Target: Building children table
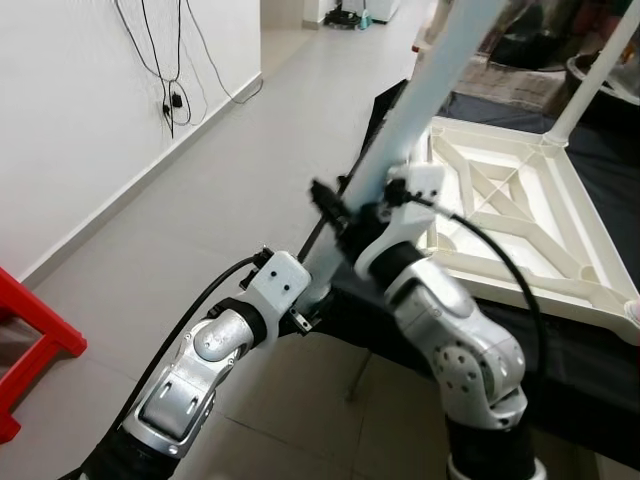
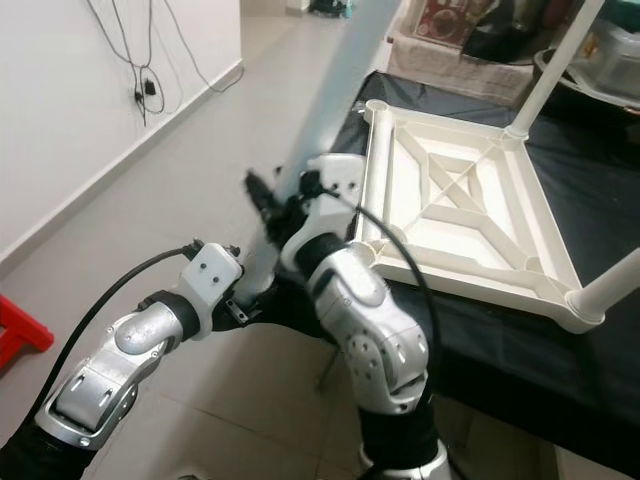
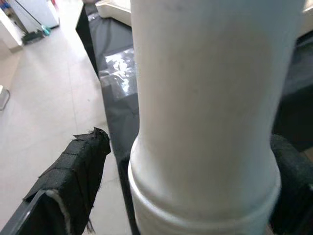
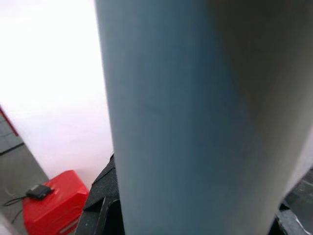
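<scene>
Grey tiles run back along a white wall (image 1: 90,110) with cables (image 1: 165,60) hanging down it, and a red stool (image 1: 35,345) sits at the left edge. Out front, a black-draped bench (image 2: 560,370) carries the tabletop (image 2: 450,210), flipped underside up, white ribs crossing in an X. Two legs already stand in it, one at the far corner (image 2: 550,70) and one at the near right corner (image 2: 610,285).

Now the action: both arms share one loose leg (image 1: 420,90), pale blue-white, long axis tilted, rising up and away to the right. The left gripper (image 1: 300,315) has the low end, its padded fingers (image 3: 78,171) sitting either side of the stepped collar (look at that wrist view, collar dead centre), but with a gap at the left one, so I call it open around the leg. The right gripper (image 1: 345,215) grips higher up the shaft, closed around it.

The relation that matters: the near-left corner socket (image 2: 372,250) lies just right of the grippers and below the right one, right arm nearer. My read is that the collar end must swing across and point down into that socket. The socket itself looks empty, though the right arm hides part of it.
</scene>
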`<state>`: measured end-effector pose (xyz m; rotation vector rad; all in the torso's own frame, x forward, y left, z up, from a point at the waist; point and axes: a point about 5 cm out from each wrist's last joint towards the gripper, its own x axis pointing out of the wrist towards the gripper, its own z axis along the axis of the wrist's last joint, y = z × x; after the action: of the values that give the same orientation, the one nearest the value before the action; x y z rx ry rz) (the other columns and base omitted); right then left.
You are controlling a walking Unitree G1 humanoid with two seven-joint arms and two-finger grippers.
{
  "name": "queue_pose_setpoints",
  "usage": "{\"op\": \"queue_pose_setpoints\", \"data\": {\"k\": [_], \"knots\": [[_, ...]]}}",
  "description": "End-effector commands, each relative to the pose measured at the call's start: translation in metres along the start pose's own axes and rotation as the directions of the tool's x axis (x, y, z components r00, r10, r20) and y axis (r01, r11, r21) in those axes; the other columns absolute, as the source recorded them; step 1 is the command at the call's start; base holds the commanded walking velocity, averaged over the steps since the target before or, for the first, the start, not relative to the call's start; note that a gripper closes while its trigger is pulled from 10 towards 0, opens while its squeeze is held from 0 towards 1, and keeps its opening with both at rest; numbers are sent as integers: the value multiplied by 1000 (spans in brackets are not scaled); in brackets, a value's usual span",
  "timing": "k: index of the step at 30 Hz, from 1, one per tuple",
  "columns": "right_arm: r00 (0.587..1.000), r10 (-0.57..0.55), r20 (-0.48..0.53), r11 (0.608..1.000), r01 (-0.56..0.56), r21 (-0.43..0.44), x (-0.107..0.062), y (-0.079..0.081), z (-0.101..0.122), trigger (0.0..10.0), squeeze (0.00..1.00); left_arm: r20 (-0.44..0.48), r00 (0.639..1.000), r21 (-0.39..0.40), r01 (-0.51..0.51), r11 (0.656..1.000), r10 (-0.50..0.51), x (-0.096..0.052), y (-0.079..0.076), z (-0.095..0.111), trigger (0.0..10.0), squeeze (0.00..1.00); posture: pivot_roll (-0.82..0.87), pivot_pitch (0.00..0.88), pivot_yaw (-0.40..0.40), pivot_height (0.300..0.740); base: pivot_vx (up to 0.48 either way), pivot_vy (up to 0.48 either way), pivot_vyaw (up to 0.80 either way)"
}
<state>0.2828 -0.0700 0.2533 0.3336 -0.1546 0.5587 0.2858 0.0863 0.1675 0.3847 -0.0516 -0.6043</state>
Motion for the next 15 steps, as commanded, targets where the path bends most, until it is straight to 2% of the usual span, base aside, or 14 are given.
{"op": "queue_pose_setpoints", "data": {"k": [1, 4, 5, 7, 8, 15], "knots": [[1000, 25, -10, 1000, -25, 18, -4, 4, -1, 10000, 0, -12, 1000, 4, -5, 1000, 5, 1, -1, -6, 10000, 0, 109, 46, -93, 740, 0, 0, 0], [999, 44, -17, 998, -43, 35, -6, 7, -2, 10000, 0, -10, 1000, 1, 4, 1000, -4, 2, -3, -8, 10000, 0, 107, 44, -91, 740, 0, 0, 0], [999, 47, -17, 998, -46, 38, -7, 8, -2, 10000, 0, -7, 1000, -2, 6, 1000, -6, 2, -4, -8, 7490, 0, 107, 43, -91, 740, 0, 0, 0], [999, 50, -20, 998, -49, 41, -7, 8, -1, 10000, 0, -2, 1000, -4, 9, 1000, -9, 3, -4, -9, 7490, 0, 107, 43, -91, 740, 0, 0, 0], [998, 55, -20, 997, -54, 47, -7, 9, -1, 10000, 0, 4, 1000, -6, 15, 1000, -15, 3, -5, -9, 0, 0, 107, 43, -91, 740, 0, 0, 0], [997, 70, -23, 996, -68, 63, -8, 11, 1, 10000, 0, 16, 999, 3, 27, 1000, -27, 3, -7, -11, 0, 0, 103, 40, -89, 740, 0, 0, 0]]}}
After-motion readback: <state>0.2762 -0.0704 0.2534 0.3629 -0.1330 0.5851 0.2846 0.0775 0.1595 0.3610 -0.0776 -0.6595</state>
